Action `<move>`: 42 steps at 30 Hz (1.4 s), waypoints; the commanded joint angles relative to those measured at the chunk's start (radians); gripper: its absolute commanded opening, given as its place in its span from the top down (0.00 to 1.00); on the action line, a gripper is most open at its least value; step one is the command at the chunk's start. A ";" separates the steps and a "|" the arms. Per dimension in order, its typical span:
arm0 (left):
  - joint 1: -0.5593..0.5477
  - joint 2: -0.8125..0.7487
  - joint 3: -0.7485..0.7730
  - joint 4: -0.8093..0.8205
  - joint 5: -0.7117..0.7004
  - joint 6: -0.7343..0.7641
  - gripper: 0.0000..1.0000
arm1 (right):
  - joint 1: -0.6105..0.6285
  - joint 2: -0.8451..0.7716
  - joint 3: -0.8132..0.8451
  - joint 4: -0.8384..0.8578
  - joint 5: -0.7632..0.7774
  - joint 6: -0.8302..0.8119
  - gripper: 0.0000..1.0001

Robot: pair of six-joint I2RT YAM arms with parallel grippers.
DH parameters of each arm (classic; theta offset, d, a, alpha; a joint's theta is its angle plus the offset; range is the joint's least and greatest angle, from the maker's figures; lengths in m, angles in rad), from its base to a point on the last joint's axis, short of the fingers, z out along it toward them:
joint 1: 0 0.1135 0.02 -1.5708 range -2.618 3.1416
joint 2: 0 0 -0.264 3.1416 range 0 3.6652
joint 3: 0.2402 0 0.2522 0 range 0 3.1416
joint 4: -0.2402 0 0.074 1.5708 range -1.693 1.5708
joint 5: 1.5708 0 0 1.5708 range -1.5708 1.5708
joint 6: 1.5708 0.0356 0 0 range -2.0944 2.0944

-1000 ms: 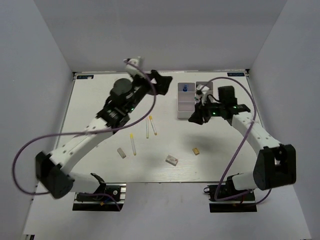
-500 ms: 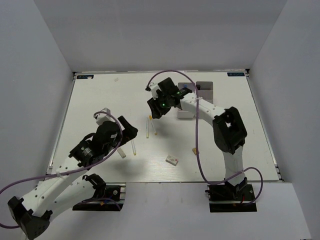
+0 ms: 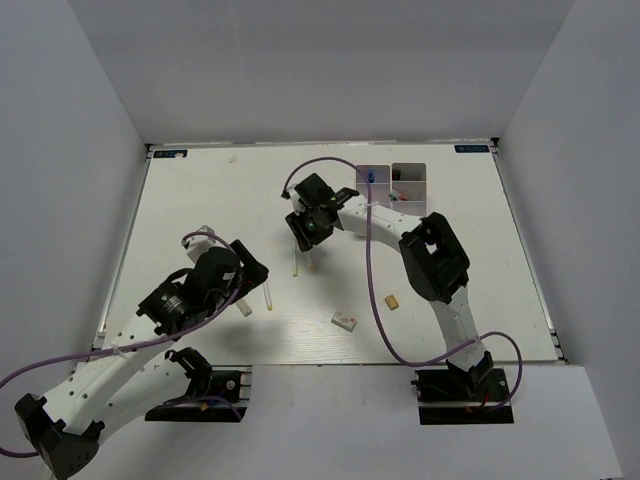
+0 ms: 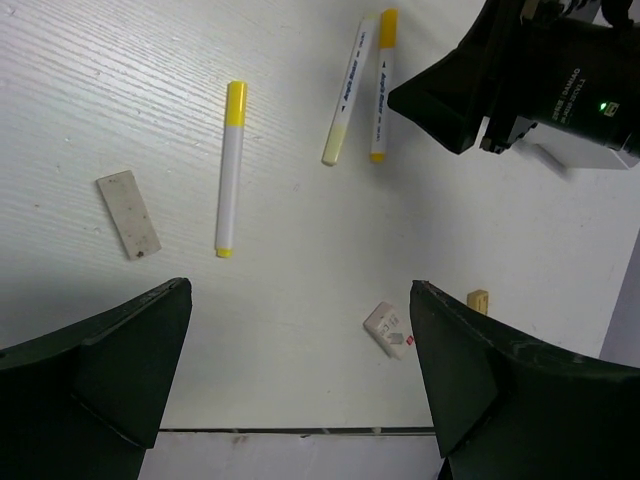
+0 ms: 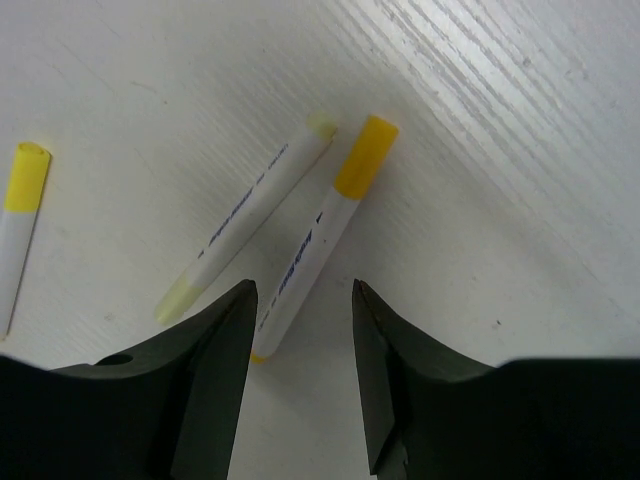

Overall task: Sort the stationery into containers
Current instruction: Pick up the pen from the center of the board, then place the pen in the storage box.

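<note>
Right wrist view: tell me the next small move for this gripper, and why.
Probably lower the right gripper straight down and close on the orange-capped pen. Its jaws stand open astride that pen's near end, not yet touching it. The pale-yellow pen lies close beside it, so a straight descent should avoid catching both.

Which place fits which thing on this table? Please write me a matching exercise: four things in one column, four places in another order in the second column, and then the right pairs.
Things:
1. blue-capped bottle
2. grey eraser
3. tan eraser
4. pair of pens

Places:
A. on the table under the open right gripper
B. to the right of the white eraser in the top view
C. inside a white bin
D. beside the lone yellow-capped pen

Pairs: 1-C, 2-D, 3-B, 4-A.
</note>
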 commanded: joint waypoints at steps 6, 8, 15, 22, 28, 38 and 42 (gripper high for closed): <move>-0.003 0.024 0.021 -0.008 0.012 -0.014 0.00 | 0.029 0.074 0.095 0.025 0.069 0.039 0.50; -0.003 0.024 0.032 -0.018 0.012 -0.014 0.00 | 0.033 0.097 0.107 0.033 0.123 0.045 0.50; -0.003 0.024 0.041 -0.039 0.012 -0.023 0.00 | 0.037 0.133 0.115 0.037 0.209 0.061 0.50; -0.003 0.107 0.041 0.011 0.022 -0.023 0.00 | 0.024 0.151 0.069 0.024 0.203 0.058 0.70; -0.003 0.293 0.078 0.057 0.042 0.035 0.00 | -0.005 0.107 0.035 -0.001 0.053 0.036 0.96; 0.006 0.487 0.150 0.211 0.042 0.216 0.17 | -0.152 -0.152 0.057 0.025 -0.413 -0.129 1.00; 0.015 0.548 0.164 0.275 0.064 0.244 0.22 | -0.206 -0.255 0.020 0.100 -0.513 -0.133 1.00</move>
